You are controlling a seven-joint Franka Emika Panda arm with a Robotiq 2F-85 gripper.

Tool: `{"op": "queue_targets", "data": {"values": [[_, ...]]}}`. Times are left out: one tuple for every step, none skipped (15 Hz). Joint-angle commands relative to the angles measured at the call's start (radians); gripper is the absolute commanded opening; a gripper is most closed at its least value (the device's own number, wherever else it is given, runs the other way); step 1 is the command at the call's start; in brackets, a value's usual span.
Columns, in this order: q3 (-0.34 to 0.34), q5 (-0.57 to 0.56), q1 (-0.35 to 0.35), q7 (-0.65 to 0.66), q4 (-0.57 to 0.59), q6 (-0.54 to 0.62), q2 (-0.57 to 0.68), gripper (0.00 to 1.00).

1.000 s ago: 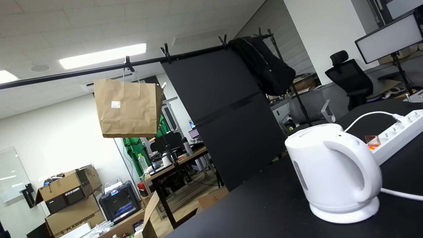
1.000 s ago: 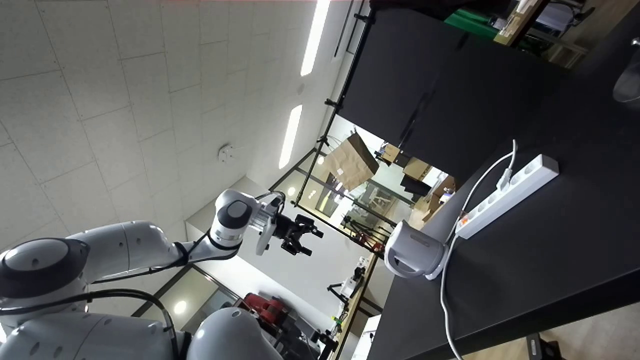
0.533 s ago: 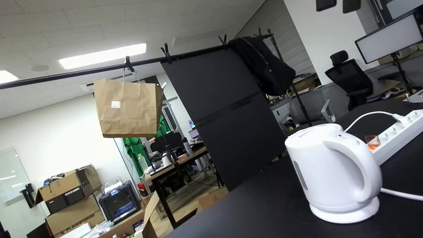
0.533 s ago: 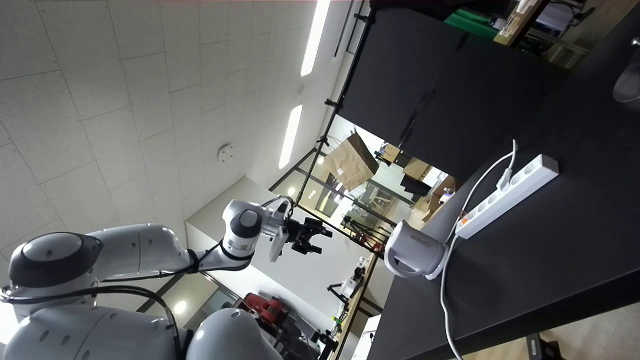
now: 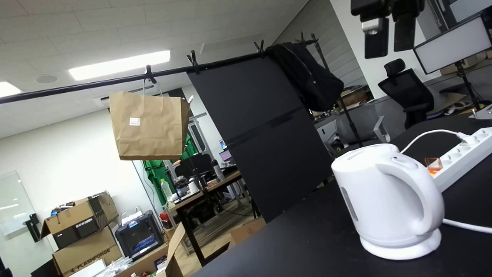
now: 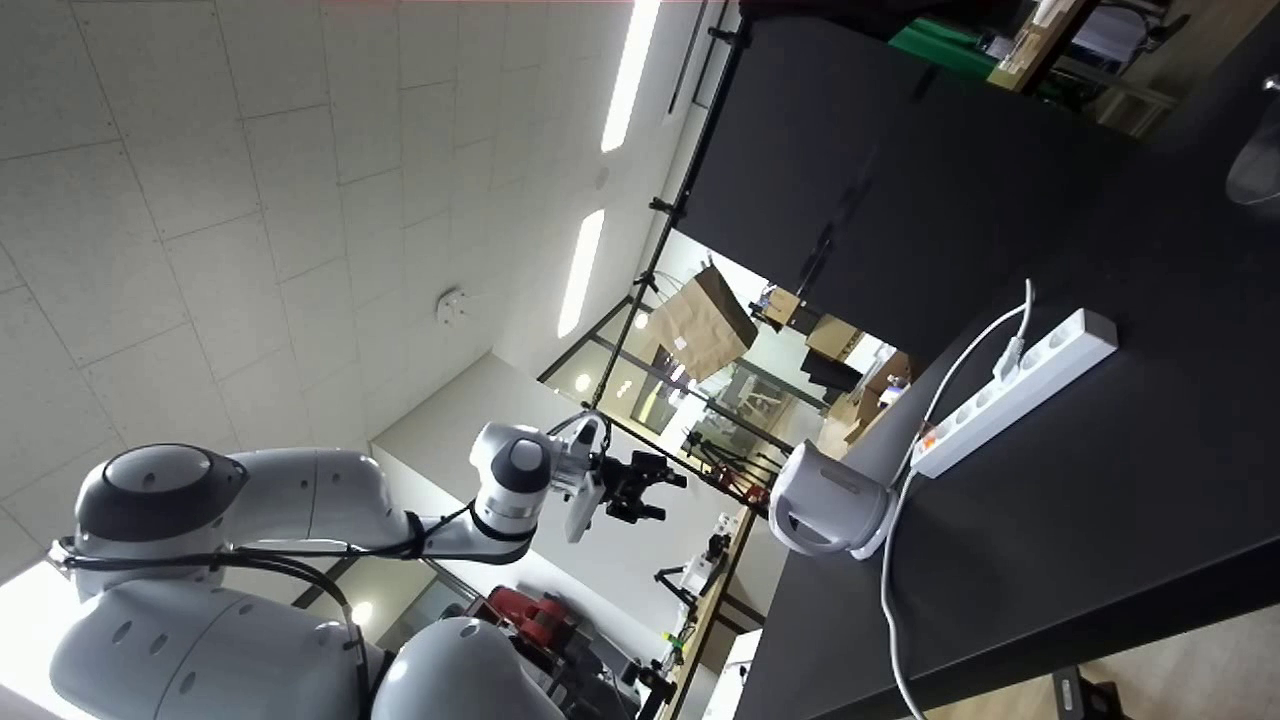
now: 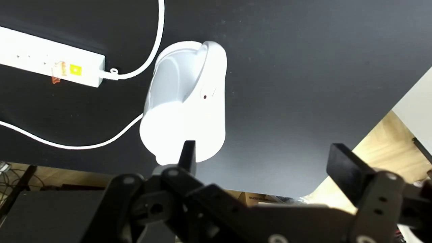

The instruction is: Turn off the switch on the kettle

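Right now the kettle (image 5: pixel 380 200) stands upright on its round base (image 5: pixel 401 252) on the table (image 5: pixel 300 246), near an edge. A small dark dot (image 7: pixel 205 97) shows on its top, where the handle (image 7: pixel 216 59) joins; whether the kettle is switched on I cannot tell. Above the kettle, well apart from it, hangs the hand (image 5: pixel 390 49), unclenched, its two fingers (image 7: pixel 347 170) spread wide. In the wrist view one finger crosses in front of the kettle's outline, yet both exterior views show them apart. The white arm (image 6: pixel 345 498) that bears the hand sits farther from the kettle. Beside the kettle, near but apart, lies the long strip (image 6: pixel 1025 392) with a plug (image 6: pixel 1009 362) in it. At the end nearer the kettle the strip carries a small yellow patch (image 7: pixel 75 70) and, just beside it, a reddish see-through piece (image 5: pixel 433 163). From that end a cord (image 7: pixel 161 23) curves past the kettle near the handle; another cord (image 7: pixel 76 147) runs to the kettle's side, its end hidden. Well beyond the kettle, off the table, a paper bag (image 5: pixel 148 130) hangs from a pole (image 5: pixel 96 84), next to a black sheet (image 5: pixel 257 115). Also well beyond the kettle are a chair (image 5: pixel 411 92) and some boxes (image 5: pixel 82 217).
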Motion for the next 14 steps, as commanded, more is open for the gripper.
{"op": "queue_targets", "data": {"values": [[-0.014, -0.008, 0.013, 0.004, 0.001, 0.0, 0.002, 1.0], [-0.014, -0.008, 0.013, 0.004, 0.001, 0.001, 0.002, 1.0], [-0.014, -0.008, 0.013, 0.004, 0.001, 0.001, 0.002, 1.0], [-0.014, -0.009, 0.013, 0.004, 0.001, 0.002, 0.002, 1.0], [-0.014, -0.009, 0.013, 0.004, 0.001, 0.002, 0.002, 1.0], [-0.014, -0.009, 0.013, 0.004, 0.001, 0.002, 0.002, 1.0], [-0.014, -0.009, 0.013, 0.004, 0.001, 0.002, 0.002, 1.0], [-0.014, -0.009, 0.013, 0.004, 0.001, 0.002, 0.002, 1.0], [-0.007, -0.031, 0.007, -0.001, -0.003, 0.009, 0.008, 1.0], [0.017, -0.069, -0.018, 0.048, -0.017, 0.046, 0.02, 1.0], [0.028, -0.09, -0.027, 0.074, -0.03, 0.087, 0.037, 1.0], [0.036, -0.103, -0.033, 0.1, -0.05, 0.137, 0.054, 1.0], [0.054, -0.13, -0.052, 0.141, -0.068, 0.189, 0.068, 1.0], [0.07, -0.146, -0.065, 0.182, -0.084, 0.23, 0.084, 1.0]]}}
